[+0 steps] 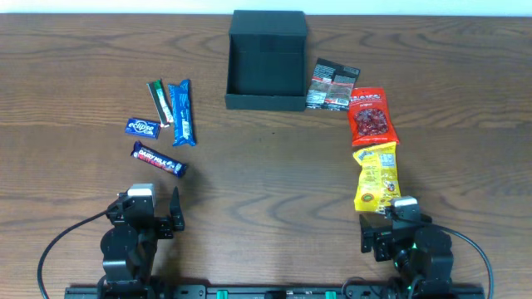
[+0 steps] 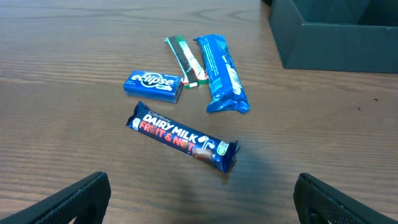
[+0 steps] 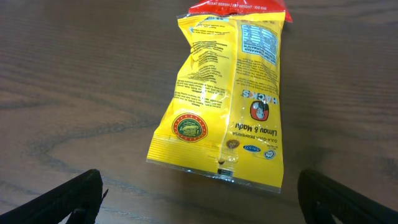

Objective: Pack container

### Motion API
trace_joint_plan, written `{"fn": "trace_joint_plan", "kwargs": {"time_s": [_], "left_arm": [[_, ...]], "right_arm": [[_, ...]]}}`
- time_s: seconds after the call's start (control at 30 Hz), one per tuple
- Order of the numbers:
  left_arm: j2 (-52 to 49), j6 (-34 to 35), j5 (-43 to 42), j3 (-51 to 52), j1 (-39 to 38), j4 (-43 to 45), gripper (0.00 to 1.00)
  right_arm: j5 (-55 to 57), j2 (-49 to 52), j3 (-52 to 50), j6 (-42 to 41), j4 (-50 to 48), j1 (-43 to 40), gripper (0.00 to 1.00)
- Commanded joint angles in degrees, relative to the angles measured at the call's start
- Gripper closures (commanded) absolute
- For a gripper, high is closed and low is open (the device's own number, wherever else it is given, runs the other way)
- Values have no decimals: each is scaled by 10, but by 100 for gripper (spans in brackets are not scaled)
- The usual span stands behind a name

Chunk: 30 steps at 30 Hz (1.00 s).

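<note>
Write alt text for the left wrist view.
Four snacks lie on a wooden table: a Dairy Milk bar nearest, then an Eclipse pack, a green stick pack and a blue bar. A corner of the container shows top right; the open left hand frames the bottom.

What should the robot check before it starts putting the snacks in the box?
1. Container lid up: ok.
2. Room inside it: ok, no snacks in yet.
3. Left tool open, holding nothing: ok.
4. Right tool open, holding nothing: ok.
5. Yellow packet just ahead of the right tool: ok.
6. Dairy Milk bar apart from the other snacks: ok.
</note>
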<state>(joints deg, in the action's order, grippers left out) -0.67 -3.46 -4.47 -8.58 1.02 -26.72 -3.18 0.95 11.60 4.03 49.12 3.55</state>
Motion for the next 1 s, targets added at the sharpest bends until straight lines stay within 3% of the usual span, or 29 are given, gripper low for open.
{"fn": "trace_joint_plan", "kwargs": {"time_s": [0.0, 0.27, 0.43, 0.53, 0.63, 0.8, 0.97], "left_arm": [[4, -8, 4, 10, 2, 0, 5], [4, -8, 4, 10, 2, 0, 5], [4, -8, 4, 10, 2, 0, 5], [4, -8, 4, 10, 2, 0, 4], [4, -8, 4, 10, 2, 0, 5], [4, -8, 4, 10, 2, 0, 5], [4, -8, 4, 10, 2, 0, 5]], "right_arm": [[2, -5, -4, 8, 0, -3, 1], [-12, -5, -4, 4, -31, -2, 1], [-153, -5, -4, -130, -157, -3, 1], [-233, -5, -4, -285, -223, -2, 1], [-297, -5, -4, -460, -216, -2, 1], [-303, -5, -4, -533, -198, -3, 1], [-325, 19, -3, -531, -230, -2, 1]]}}
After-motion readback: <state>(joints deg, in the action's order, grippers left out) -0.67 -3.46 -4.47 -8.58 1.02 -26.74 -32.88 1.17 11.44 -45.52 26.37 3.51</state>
